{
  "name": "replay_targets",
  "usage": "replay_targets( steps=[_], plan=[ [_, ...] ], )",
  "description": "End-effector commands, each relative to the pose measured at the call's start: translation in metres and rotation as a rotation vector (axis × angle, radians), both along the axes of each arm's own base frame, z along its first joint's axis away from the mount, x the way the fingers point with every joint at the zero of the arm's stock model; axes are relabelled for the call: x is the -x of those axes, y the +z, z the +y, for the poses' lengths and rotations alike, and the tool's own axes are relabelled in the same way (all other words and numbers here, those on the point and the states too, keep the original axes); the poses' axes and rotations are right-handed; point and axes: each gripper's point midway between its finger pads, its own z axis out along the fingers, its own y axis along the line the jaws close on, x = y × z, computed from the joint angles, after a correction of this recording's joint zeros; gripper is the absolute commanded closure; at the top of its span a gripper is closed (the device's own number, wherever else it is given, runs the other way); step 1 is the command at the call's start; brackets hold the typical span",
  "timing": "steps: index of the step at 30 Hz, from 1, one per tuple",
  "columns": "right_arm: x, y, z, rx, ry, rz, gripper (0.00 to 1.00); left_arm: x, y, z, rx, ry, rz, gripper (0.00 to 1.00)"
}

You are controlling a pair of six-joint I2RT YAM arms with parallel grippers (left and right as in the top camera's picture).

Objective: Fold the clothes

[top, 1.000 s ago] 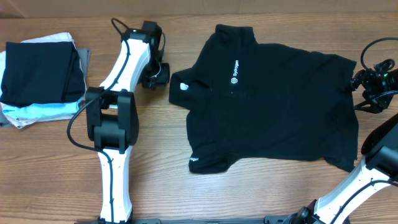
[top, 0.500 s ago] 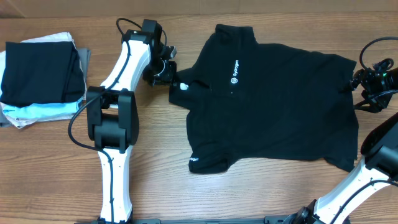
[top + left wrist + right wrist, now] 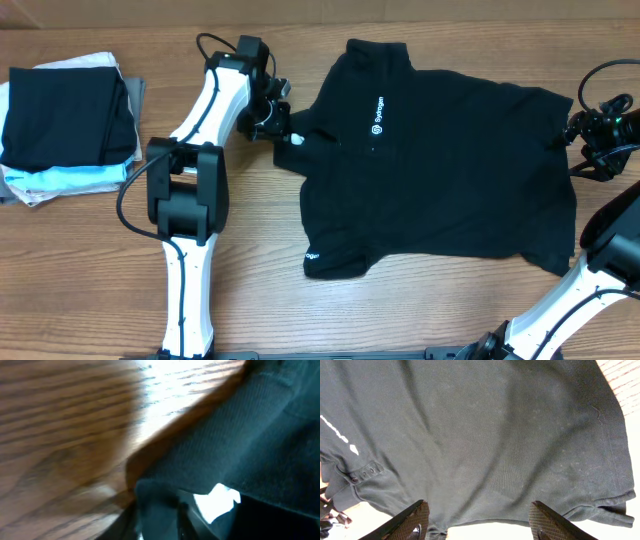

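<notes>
The right gripper [image 3: 479, 507] is held open high above the hem of the black shirt [image 3: 440, 180], and nothing is gripped between its fingers. The left gripper [image 3: 277, 124] is placed against the shirt's collar edge, beside a white tag [image 3: 217, 502]. Its wrist view is blurred and its fingers are cut off at the bottom, so it cannot be told whether cloth is pinched. The shirt is spread flat on the wooden table [image 3: 400, 310], logo upward. A pile of folded garments [image 3: 65, 115] is seen far left.
</notes>
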Motion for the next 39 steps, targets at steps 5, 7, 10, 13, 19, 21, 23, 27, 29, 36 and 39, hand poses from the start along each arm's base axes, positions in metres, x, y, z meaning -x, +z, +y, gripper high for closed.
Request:
replay_targets(
  steps=[5, 7, 10, 13, 19, 21, 23, 27, 29, 36, 39],
  plan=[
    [-0.003, 0.013, 0.002, 0.021, 0.008, -0.046, 0.32, 0.008, -0.037, 0.022, -0.155, 0.041, 0.061, 0.96],
    [-0.005, 0.013, 0.003, 0.020, 0.012, -0.052, 0.33, 0.005, -0.036, 0.037, -0.217, 0.071, 0.051, 0.96],
    [-0.007, 0.013, 0.006, 0.022, 0.022, -0.055, 0.33, 0.001, -0.036, 0.059, -0.276, 0.124, 0.044, 0.96],
    [-0.009, 0.013, 0.010, 0.022, 0.033, -0.054, 0.33, -0.002, -0.036, 0.073, -0.277, 0.153, 0.047, 0.96],
    [-0.012, 0.013, 0.017, 0.030, 0.058, -0.053, 0.33, -0.007, -0.036, 0.112, -0.310, 0.274, 0.050, 0.96],
    [-0.013, 0.012, 0.019, 0.033, 0.065, -0.053, 0.33, -0.008, -0.036, 0.126, -0.313, 0.303, 0.053, 0.96],
    [-0.015, 0.012, 0.019, 0.038, 0.068, -0.062, 0.33, -0.008, -0.036, 0.140, -0.317, 0.331, 0.057, 0.96],
    [-0.025, 0.011, 0.015, 0.061, 0.070, -0.101, 0.34, -0.006, -0.036, 0.160, -0.315, 0.374, 0.069, 0.96],
    [-0.034, 0.010, 0.012, 0.079, 0.075, -0.134, 0.37, -0.006, -0.036, 0.166, -0.314, 0.386, 0.072, 0.96],
    [-0.084, 0.013, 0.018, 0.168, 0.138, -0.308, 0.41, -0.019, -0.010, 0.154, -0.244, 0.379, 0.044, 0.81],
    [-0.108, 0.017, 0.024, 0.223, 0.176, -0.387, 0.34, -0.036, 0.025, 0.134, -0.154, 0.366, -0.003, 0.75]
  ],
)
